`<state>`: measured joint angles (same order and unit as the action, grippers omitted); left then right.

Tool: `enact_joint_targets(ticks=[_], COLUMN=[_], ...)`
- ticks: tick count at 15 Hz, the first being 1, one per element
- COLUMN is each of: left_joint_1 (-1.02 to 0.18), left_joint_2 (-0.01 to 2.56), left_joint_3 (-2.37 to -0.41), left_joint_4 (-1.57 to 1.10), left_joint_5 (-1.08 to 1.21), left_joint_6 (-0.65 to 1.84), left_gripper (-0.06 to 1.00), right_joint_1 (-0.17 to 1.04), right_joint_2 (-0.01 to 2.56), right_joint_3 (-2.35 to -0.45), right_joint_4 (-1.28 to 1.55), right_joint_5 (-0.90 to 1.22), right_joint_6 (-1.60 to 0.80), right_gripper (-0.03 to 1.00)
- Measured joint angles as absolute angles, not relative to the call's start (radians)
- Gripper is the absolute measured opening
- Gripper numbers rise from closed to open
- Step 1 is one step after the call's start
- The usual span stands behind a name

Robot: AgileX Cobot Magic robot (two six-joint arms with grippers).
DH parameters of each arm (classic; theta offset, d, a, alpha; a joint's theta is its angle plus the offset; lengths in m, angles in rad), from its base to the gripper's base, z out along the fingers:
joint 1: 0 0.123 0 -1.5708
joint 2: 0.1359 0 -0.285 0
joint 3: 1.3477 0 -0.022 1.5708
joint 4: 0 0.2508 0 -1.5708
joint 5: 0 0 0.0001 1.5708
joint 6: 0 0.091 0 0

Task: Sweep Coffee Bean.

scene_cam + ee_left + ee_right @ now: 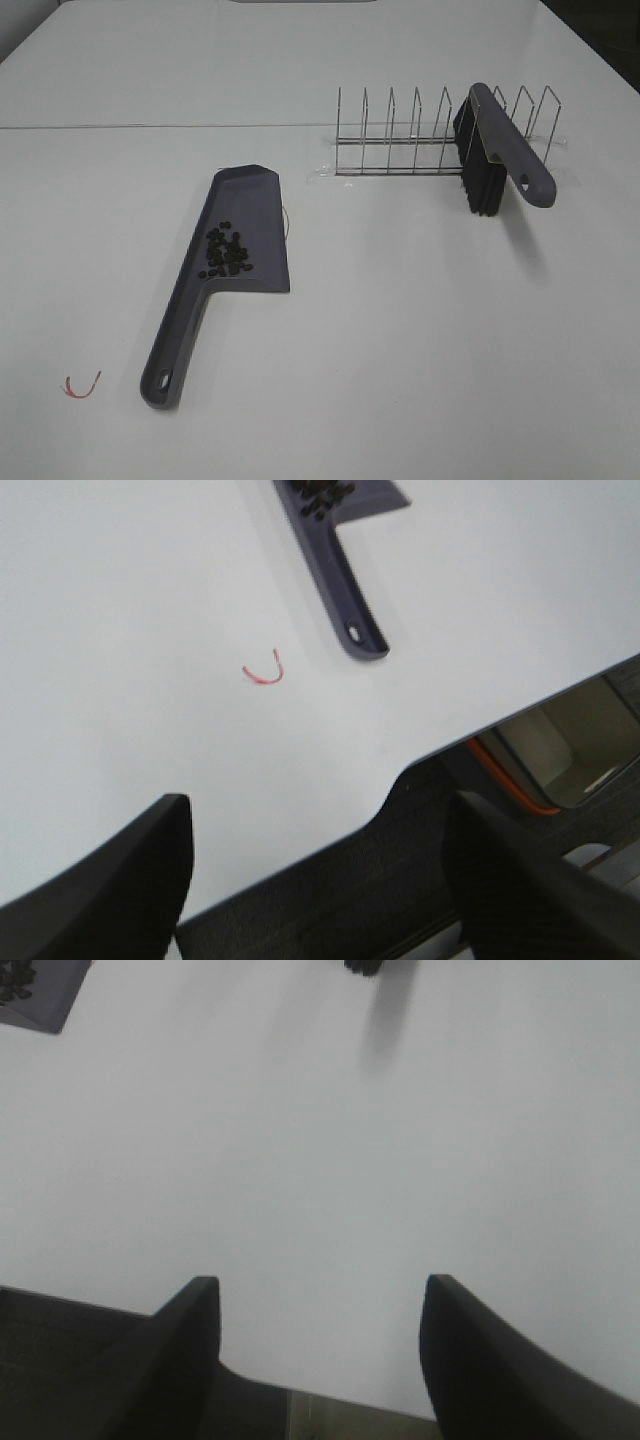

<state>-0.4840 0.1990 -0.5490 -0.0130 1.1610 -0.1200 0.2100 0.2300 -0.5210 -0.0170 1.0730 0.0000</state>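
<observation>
Exterior high: white tabletop [420,350] wide and bare at near right. Coffee bean [226,252] cluster, tiny dark ovals, lay on dustpan [235,240]. Brush [495,150] leaned on wire rack [400,130].
Left wrist: left hand [320,880] spread wide, empty, over tabletop's near edge; red string [262,672] near dustpan handle.
Right wrist: right hand [320,1350] parted, empty, above bare tabletop.

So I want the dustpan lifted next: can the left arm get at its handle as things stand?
Probably yes. The handle lies bare on the table, pointing toward the left arm's side, with only a red string nearby, and the left gripper has empty, open jaws.
</observation>
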Motion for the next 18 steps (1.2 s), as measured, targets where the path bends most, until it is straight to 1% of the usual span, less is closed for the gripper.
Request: enact_joint_targets(ticks=[5, 18], left_joint_1=[-0.484, -0.473], left_joint_2=[0.157, 0.157], left_joint_3=[-0.509, -0.509], left_joint_4=[-0.145, -0.149], left_joint_5=[1.059, 1.052], left_joint_6=[0.097, 0.103], left_gripper=[0.67, 0.67], right_joint_1=[0.210, 0.210], right_joint_2=[0.170, 0.170], right_joint_3=[-0.503, -0.503], right_joint_4=[-0.017, -0.016], right_joint_5=[1.068, 1.068], right_joint_6=[-0.011, -0.011], right_gripper=[0.58, 0.58])
